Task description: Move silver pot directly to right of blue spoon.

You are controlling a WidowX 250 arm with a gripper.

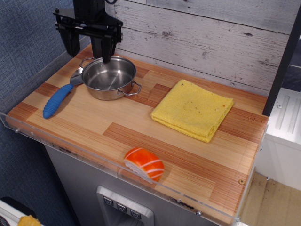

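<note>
**Q:** While you've got the arm parked up there, what's your gripper (88,47) actually doing?

**A:** You've got it hanging in the air at the back-left corner of the board (141,136), above the pot's (109,77) far-left rim. Jaws are spread wide, two dark fingers (104,48) pointing down, nothing between them. It isn't touching anything.

**Q:** And where's your pot sitting?

**A:** On the board, back-left area, upright, empty as far as you can see inside. One wire handle sticks out toward the front-right, the other toward the back-left, up by the gripper. Your spoon (59,98) lies just to its left, blue handle angled toward the front-left edge, metal bowl tucked right up against the pot's left side. Can't tell whether they're actually touching or just really close.

**Q:** Anything else on your board?

**A:** Yellow cloth (193,109), folded, lying flat to the right of the pot with a gap of bare wood between them. Then an orange and white sushi piece (144,164) near the front edge, well apart from everything else. Clear plastic lip (70,150) runs round the front and left of the board.
</note>
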